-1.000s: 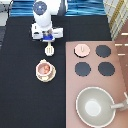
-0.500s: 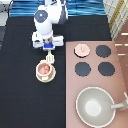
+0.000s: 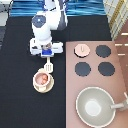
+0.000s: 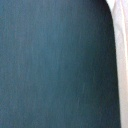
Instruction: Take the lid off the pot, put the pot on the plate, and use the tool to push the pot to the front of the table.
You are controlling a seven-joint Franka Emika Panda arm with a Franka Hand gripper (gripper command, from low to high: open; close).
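Pinkish-tan pot sits on the plate, lid off on the stove. Just behind the pot, the gripper clasps the tool.

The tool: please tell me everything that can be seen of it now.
The tool is a small cream-white spatula, plastic by its look. It sticks out level in front of the gripper, its squarish head pointing toward the exterior view's bottom, right behind the pot on the plate, pushing it. Whether it touches the table cannot be told.
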